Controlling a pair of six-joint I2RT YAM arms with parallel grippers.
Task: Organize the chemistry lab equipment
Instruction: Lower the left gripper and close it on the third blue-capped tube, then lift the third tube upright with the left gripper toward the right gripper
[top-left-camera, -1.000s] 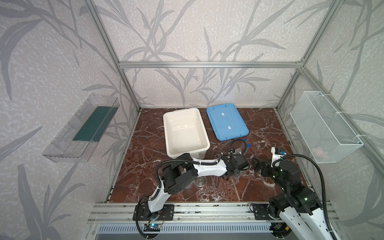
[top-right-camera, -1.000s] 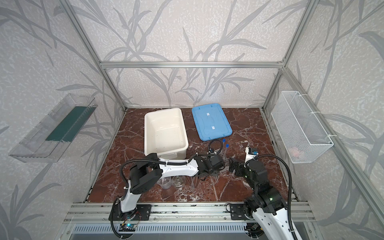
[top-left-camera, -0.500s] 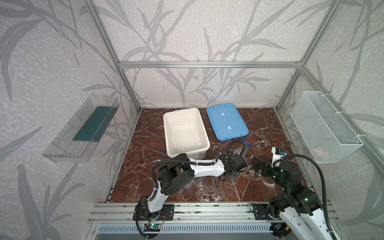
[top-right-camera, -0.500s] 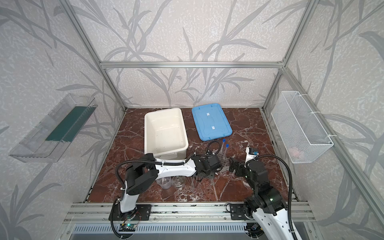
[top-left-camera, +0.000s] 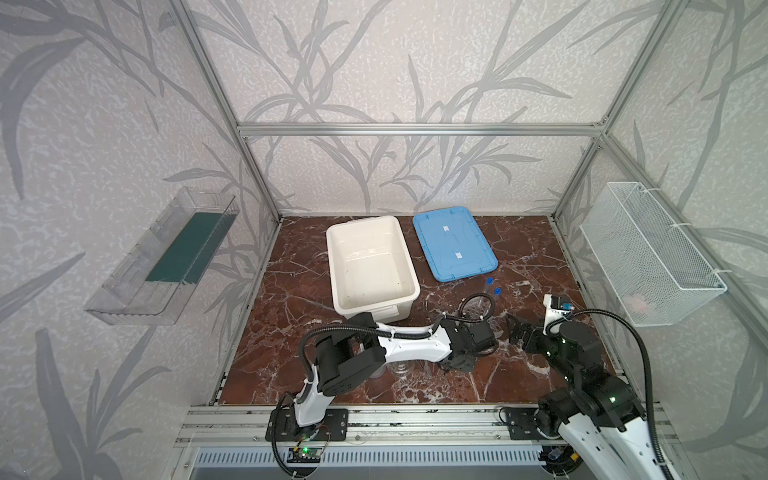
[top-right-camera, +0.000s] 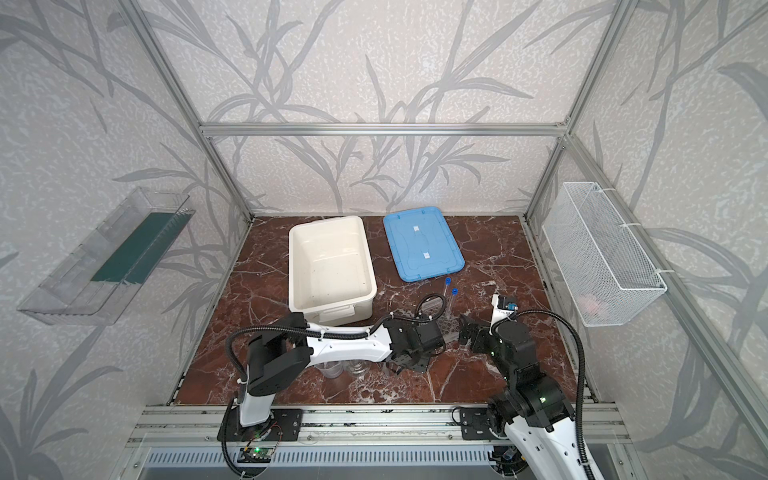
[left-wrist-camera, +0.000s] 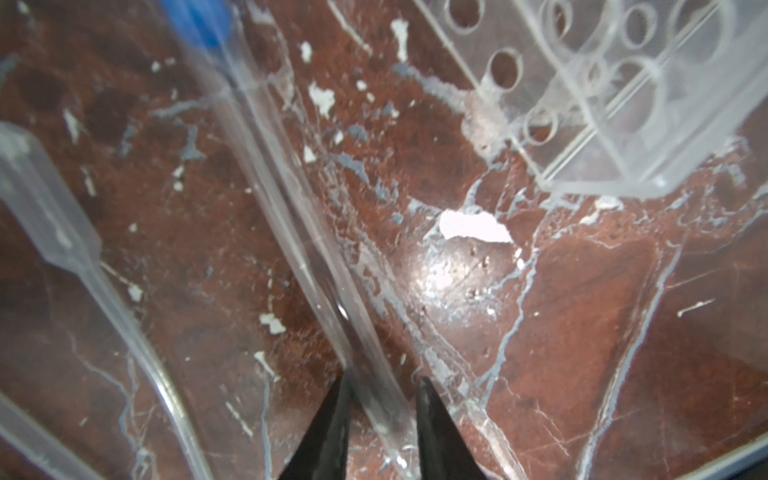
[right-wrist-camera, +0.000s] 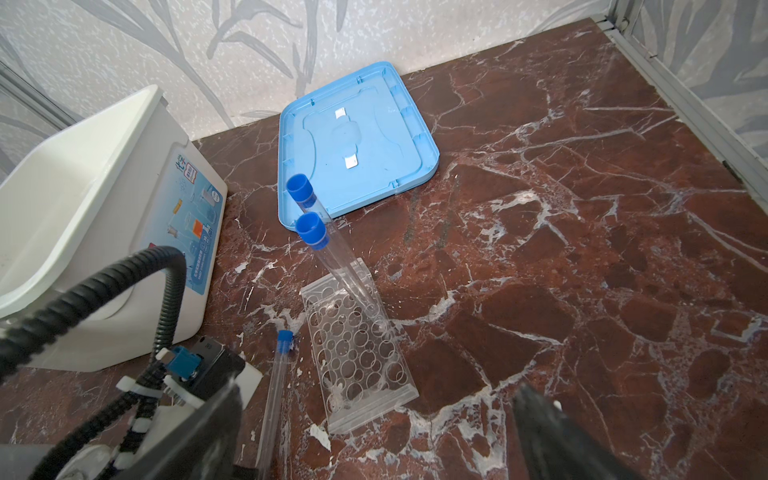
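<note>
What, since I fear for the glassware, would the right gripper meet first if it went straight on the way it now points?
The right gripper, open, would probably meet the near end of the clear tube rack first; two blue-capped tubes stand in its far end. How high it passes is unclear.

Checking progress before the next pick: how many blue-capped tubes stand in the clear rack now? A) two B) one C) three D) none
A: the right wrist view shows two blue-capped tubes standing in the rack, while the third tube lies flat beside it.
</note>
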